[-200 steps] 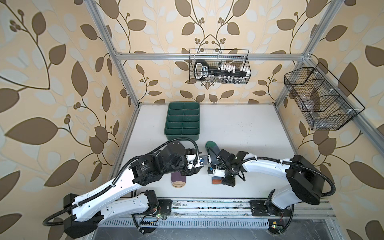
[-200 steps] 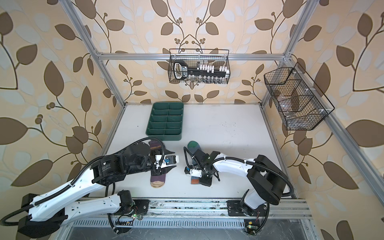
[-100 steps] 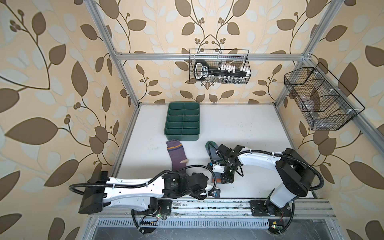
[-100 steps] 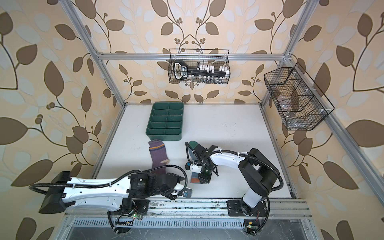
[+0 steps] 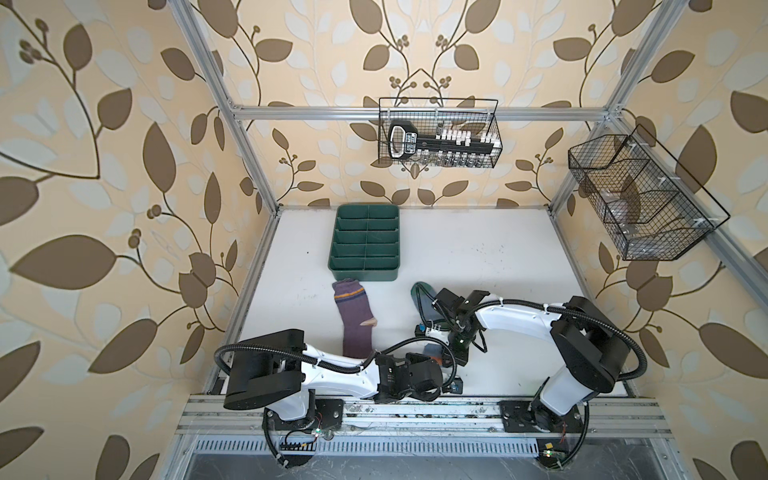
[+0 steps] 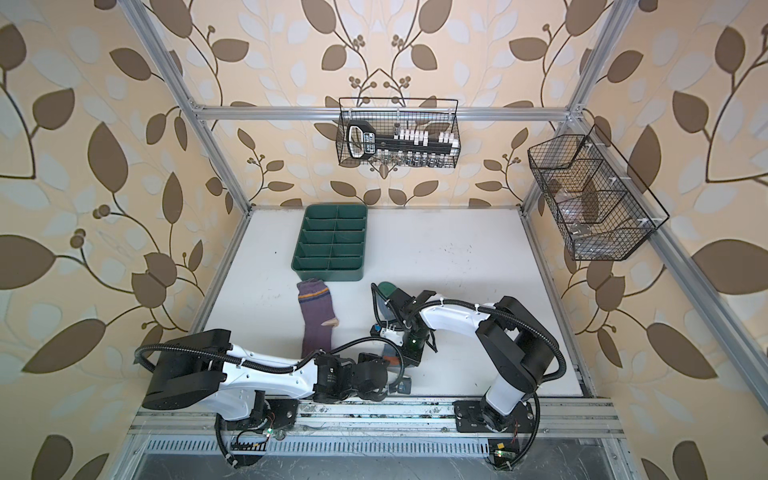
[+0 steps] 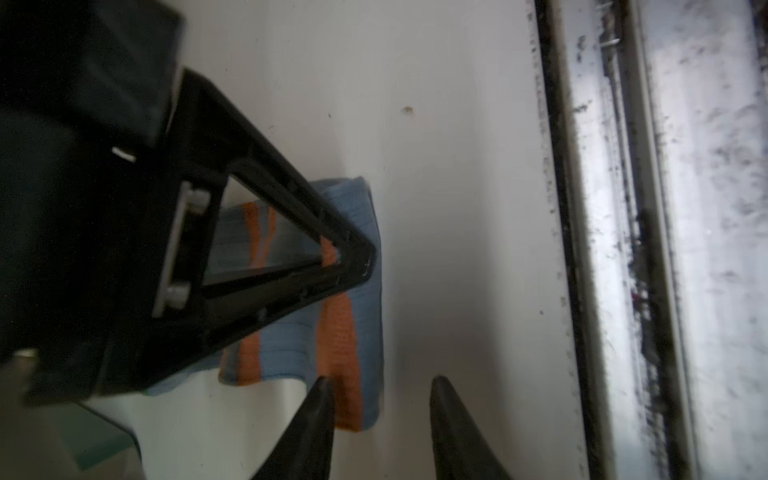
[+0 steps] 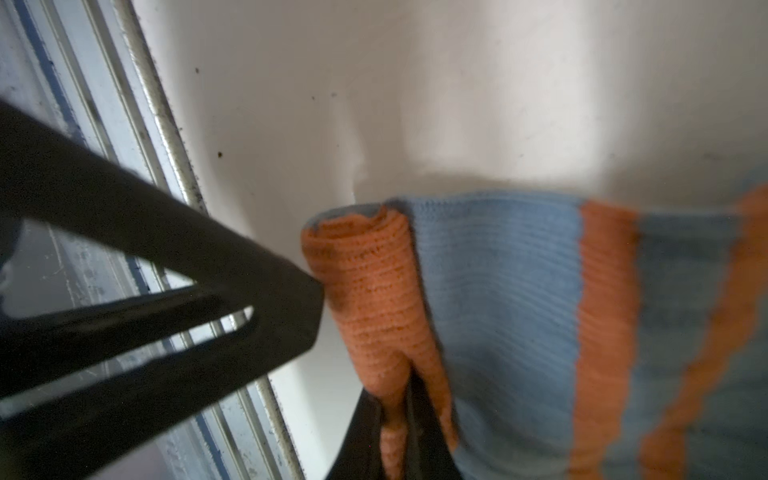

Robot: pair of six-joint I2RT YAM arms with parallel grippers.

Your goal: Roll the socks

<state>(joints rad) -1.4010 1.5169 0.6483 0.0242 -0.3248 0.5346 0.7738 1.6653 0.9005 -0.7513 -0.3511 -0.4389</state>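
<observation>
L fingers [image 7: 316, 424] apart, straddling cuff edge of blue sock [image 7: 286, 349]; R fingers [image 8: 361, 449] just beyond, clamped on same orange cuff. Shut L on both layers, then turn w/ R evenly for a tight roll. Purple sock [image 5: 355, 320] lies flat on surface [image 5: 478, 266], farther past L fingers.

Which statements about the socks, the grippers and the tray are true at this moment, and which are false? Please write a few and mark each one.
1. The right gripper pinches the grey-blue sock at its orange cuff. True.
2. The purple sock is rolled up. False: it lies flat.
3. The left gripper is fully shut. False: a gap shows between its fingertips.
4. The green tray holds no sock. True.
</observation>
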